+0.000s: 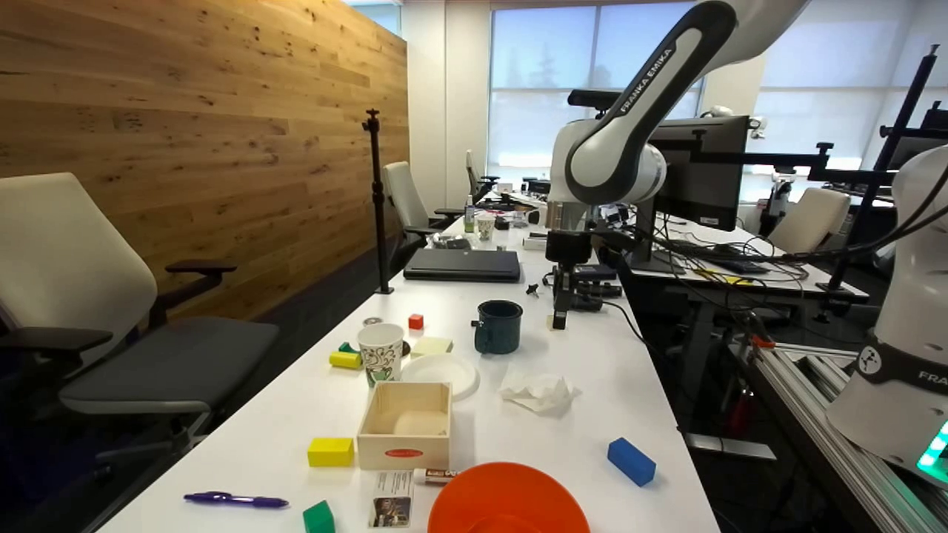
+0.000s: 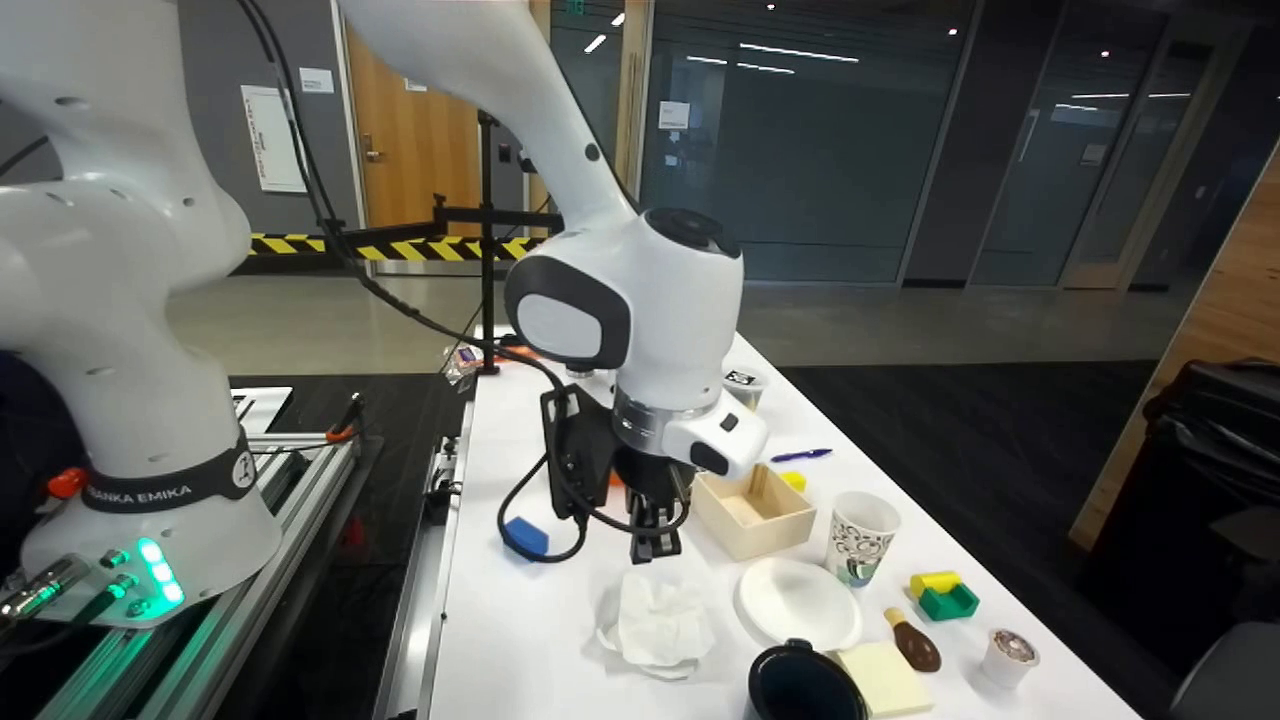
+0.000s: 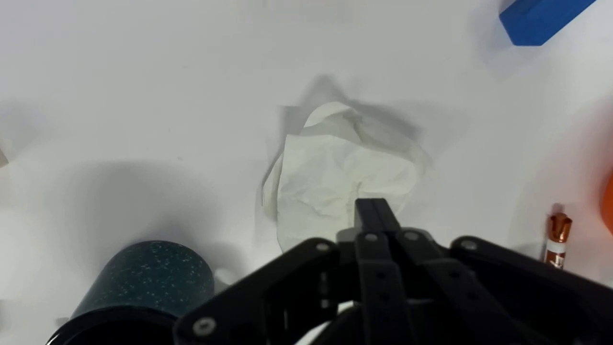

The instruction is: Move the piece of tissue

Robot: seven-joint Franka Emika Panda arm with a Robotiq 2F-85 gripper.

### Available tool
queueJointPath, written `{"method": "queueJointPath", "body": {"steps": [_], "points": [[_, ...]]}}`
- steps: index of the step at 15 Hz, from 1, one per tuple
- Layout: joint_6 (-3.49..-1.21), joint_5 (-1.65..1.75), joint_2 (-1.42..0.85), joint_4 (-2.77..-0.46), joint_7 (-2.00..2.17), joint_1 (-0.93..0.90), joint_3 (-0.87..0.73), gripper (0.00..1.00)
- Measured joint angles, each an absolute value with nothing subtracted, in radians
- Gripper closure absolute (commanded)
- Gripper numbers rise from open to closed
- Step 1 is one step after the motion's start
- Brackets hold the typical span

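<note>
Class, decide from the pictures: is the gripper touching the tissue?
Apart. In an exterior view, white tabletop shows between the tip of the gripper and the tissue.

The white table (image 1: 607, 385) carries a loose spread of things — a crumpled tissue (image 3: 330, 182) lies between a dark speckled mug (image 1: 498, 329) and a blue block (image 1: 632, 463), with a white plate (image 1: 448, 374) near it and a patterned paper cup (image 1: 380, 357) upright just beside the plate. An open wooden box (image 1: 378, 450) stands next to a yellow block (image 1: 331, 452), and near these lie a purple pen (image 1: 235, 500), a green block (image 1: 319, 518), a printed card (image 1: 392, 500) and an orange bowl (image 1: 509, 485) — while beyond the plate rest a small red cube (image 1: 415, 322) and a closed black laptop (image 1: 463, 265)
</note>
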State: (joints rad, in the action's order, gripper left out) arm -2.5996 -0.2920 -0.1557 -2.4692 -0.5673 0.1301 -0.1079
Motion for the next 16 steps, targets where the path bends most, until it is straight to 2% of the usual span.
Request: {"method": "queueJointPath", "body": {"steps": [16], "points": [[-2.895,-0.492,-0.328,-2.497,-0.609,0.233,0.101,1.0]]}}
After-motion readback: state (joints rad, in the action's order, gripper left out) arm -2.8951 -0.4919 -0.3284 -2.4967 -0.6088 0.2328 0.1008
